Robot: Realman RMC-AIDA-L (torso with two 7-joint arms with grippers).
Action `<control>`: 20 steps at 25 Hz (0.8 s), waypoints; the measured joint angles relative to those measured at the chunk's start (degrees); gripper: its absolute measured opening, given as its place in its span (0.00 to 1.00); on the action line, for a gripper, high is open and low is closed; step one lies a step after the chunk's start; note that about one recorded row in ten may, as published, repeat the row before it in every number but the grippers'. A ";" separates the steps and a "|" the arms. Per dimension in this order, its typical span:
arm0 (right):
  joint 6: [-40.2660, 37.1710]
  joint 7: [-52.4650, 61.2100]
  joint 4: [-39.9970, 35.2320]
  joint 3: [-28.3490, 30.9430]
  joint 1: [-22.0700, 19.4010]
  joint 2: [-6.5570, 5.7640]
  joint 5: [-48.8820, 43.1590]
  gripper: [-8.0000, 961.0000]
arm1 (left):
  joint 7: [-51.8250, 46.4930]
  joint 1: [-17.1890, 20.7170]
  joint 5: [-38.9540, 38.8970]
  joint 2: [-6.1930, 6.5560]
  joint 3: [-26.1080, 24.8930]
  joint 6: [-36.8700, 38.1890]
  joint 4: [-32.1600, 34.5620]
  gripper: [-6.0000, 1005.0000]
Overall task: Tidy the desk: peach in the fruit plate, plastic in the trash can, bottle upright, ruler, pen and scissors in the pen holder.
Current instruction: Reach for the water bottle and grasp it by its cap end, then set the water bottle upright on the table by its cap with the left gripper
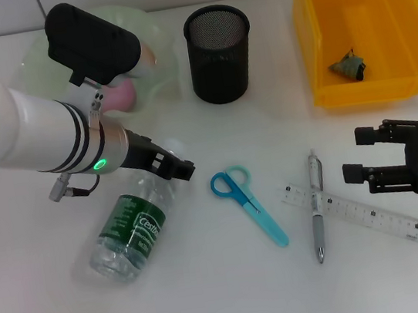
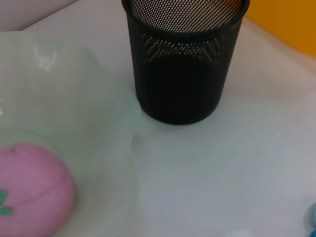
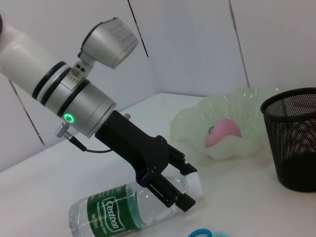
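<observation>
- Two arms share a white desk (image 1: 214,304): the left claw (image 1: 173,164) is angled down at the neck of a clear plastic bottle (image 1: 129,228) lying on its side, its fingers (image 3: 173,190) set either side of the white-capped end and closed on the neck.
- The bottle's green label carries white lettering that appears to read "Cestbon"; the smaller print is too fine to make out.
- The right claw (image 1: 364,154) hovers low at the desk's right side, fingers spread and holding nothing, just beside a clear ruler (image 1: 353,211).
- A grey pen (image 1: 317,207) lies across the ruler, touching it; blue-handled scissors (image 1: 248,204) lie closed between bottle and pen.
- The pink peach (image 2: 29,190) sits in the pale green fruit plate (image 3: 197,123) at the back left.
- The black mesh pen holder (image 1: 219,54) stands upright beside the plate.
- A yellow bin (image 1: 361,22) at the back right holds a crumpled dark scrap (image 1: 347,66).
</observation>
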 joint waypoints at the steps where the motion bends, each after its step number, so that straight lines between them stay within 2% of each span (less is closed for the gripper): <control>1: 0.00 0.00 0.00 0.00 0.00 0.00 0.00 0.81 | -0.11 -0.04 0.35 0.00 0.11 -0.01 -0.03 0.75; 10: 0.22 0.05 0.23 -0.29 0.23 0.00 -0.02 0.81 | 0.57 -1.08 0.56 0.00 -0.11 0.57 -0.23 0.74; 15: 0.31 0.10 1.28 0.04 0.85 0.00 -0.73 0.81 | 2.10 -1.62 0.78 0.00 0.56 1.32 -0.32 0.51; 20: 0.34 0.14 1.51 0.04 0.97 0.00 -0.76 0.81 | 2.74 -0.34 1.18 0.13 0.77 3.48 3.78 0.46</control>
